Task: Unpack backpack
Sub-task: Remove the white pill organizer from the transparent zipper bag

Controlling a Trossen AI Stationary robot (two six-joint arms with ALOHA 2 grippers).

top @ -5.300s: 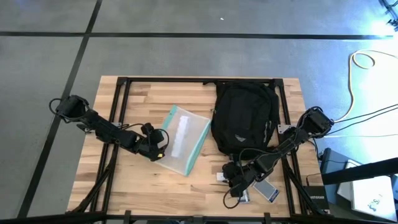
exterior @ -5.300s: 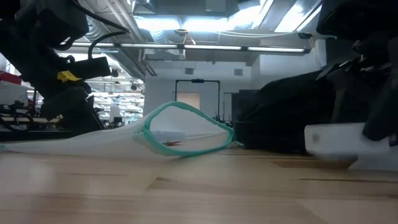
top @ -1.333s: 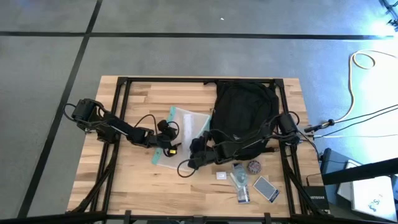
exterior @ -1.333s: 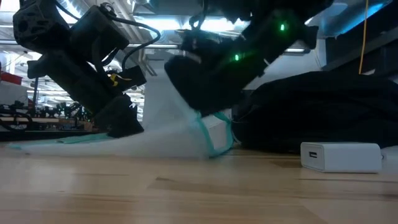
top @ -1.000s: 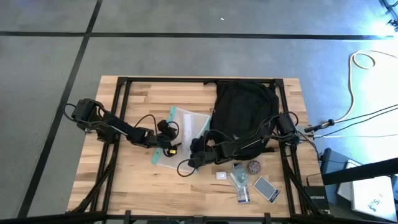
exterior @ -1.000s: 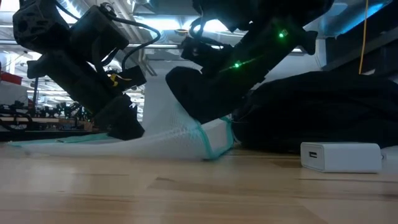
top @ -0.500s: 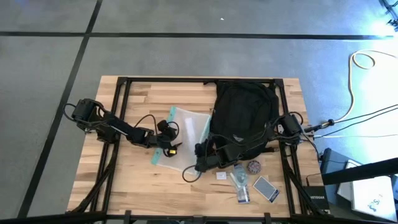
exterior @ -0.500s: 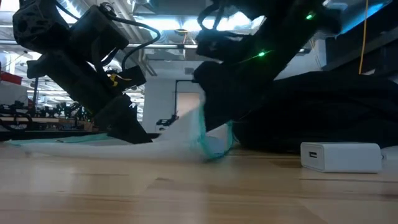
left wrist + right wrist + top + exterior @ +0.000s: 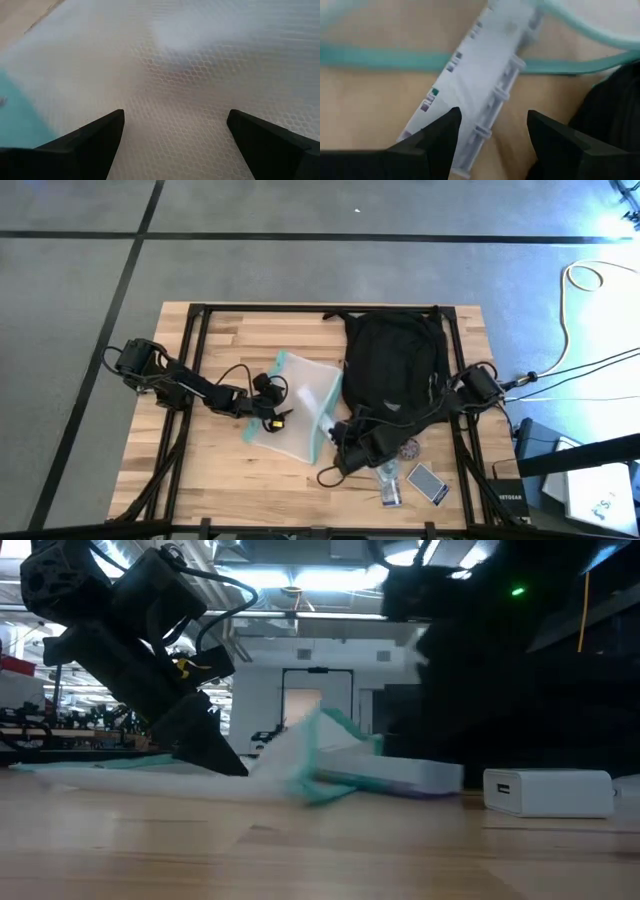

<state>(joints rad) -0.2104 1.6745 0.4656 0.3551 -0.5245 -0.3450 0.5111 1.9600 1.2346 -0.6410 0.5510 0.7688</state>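
On the counter [image 9: 215, 470], mid-width, the clear pouch [image 9: 300, 415] lies flat with the black backpack [image 9: 392, 365] just beside it, toward the right arm's side. The left gripper [image 9: 268, 416] presses down at the pouch's near edge, jaws spread wide with mesh plastic between them, clamping nothing that I can see. It looks like it is pinning the pouch in place.

Over to the right gripper [image 9: 345, 452], sitting at the pouch's open corner, just below the backpack's lower edge. Its wrist view shows a slim white box [image 9: 475, 80] between the dark fingers [image 9: 430, 140], lying across the pouch's teal rim. The jaws are half parted around it; whether they actually pinch it, I cannot tell.

So the backpack's contents are largely out, by my read: a white charger [image 9: 548, 791] and a few small items [image 9: 425, 482] lie near the counter's front edge, and the step in hand is emptying the pouch. Next call: a firm hold on that box, then draw it clear of the rim while the left arm holds the pouch down.
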